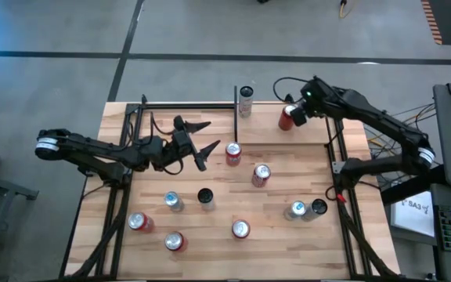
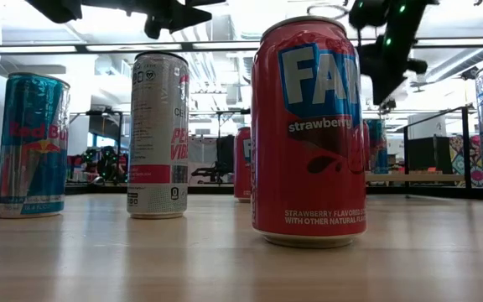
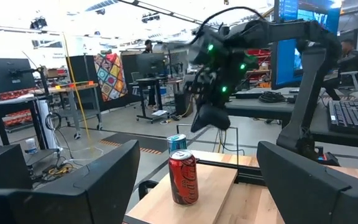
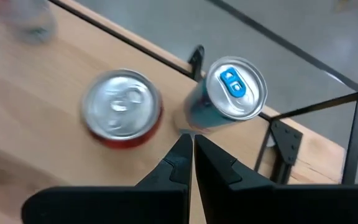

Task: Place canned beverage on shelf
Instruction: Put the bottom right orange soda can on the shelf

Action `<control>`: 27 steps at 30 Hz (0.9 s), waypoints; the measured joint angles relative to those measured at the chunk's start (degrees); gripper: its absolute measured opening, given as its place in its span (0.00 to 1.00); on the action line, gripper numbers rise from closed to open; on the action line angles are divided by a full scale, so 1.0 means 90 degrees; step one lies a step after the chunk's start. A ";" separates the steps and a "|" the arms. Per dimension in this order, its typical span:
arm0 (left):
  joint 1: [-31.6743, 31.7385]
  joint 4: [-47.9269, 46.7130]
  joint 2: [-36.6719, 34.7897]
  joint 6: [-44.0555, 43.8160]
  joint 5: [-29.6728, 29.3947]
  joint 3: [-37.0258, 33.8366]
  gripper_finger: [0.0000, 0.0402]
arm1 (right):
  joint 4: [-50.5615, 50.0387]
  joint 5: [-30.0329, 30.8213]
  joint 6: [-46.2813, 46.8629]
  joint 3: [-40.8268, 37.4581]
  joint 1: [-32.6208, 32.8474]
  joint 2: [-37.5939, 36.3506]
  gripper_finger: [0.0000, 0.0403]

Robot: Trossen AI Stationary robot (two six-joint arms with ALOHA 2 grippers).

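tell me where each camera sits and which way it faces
high: above the table, looking down; both arms, open left gripper.
low: at tabletop height, looking across; red can close up.
left wrist: looks past its own fingers at a red can.
right wrist: looks down past the shut right gripper on that same red can.

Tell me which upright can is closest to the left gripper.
The red, silver-topped can just right of the open left gripper. The next red can and the black-topped can stand clearly farther from it.
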 joint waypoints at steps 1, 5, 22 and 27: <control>-0.0029 0.0000 0.0000 0.0000 0.0021 0.0000 0.77 | 0.0010 0.0000 0.0070 0.0000 0.0101 -0.0123 0.02; -0.0165 -0.0005 0.0000 0.0083 0.0646 0.0000 0.77 | 0.0146 0.0000 0.0317 -0.0001 0.0581 -0.0551 0.02; -0.0768 -0.0163 0.0000 0.0121 0.1053 0.0000 0.77 | 0.1943 0.0139 0.0464 -0.0206 0.3314 -0.0959 0.02; -0.0974 -0.0163 0.0000 0.0059 0.1053 0.0000 0.77 | 0.2264 0.0218 0.0277 -0.0247 0.3835 -0.0855 0.02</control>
